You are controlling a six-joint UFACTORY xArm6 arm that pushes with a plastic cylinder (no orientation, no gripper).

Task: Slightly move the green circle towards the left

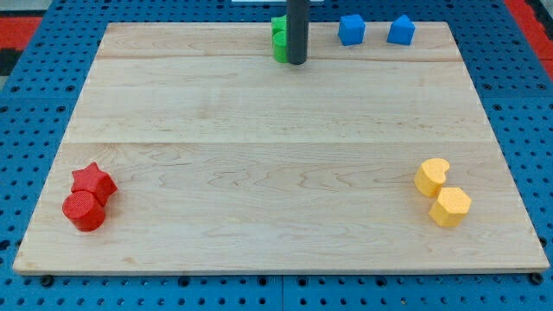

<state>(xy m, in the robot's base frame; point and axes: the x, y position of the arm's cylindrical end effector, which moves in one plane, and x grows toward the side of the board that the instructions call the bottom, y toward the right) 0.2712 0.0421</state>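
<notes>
Two green blocks stand at the board's top edge near the middle, partly hidden behind my rod. The lower one (pixel 281 49) looks like the green circle; the upper green block (pixel 278 26) has a shape I cannot make out. My tip (pixel 296 62) rests on the board right against the right side of the lower green block.
Two blue blocks (pixel 351 29) (pixel 401 31) sit at the top right. A yellow heart (pixel 432 176) and a yellow hexagon (pixel 450 206) lie at the lower right. A red star (pixel 94 182) and a red cylinder (pixel 84 210) lie at the lower left. Wooden board (pixel 276 173) on a blue pegboard.
</notes>
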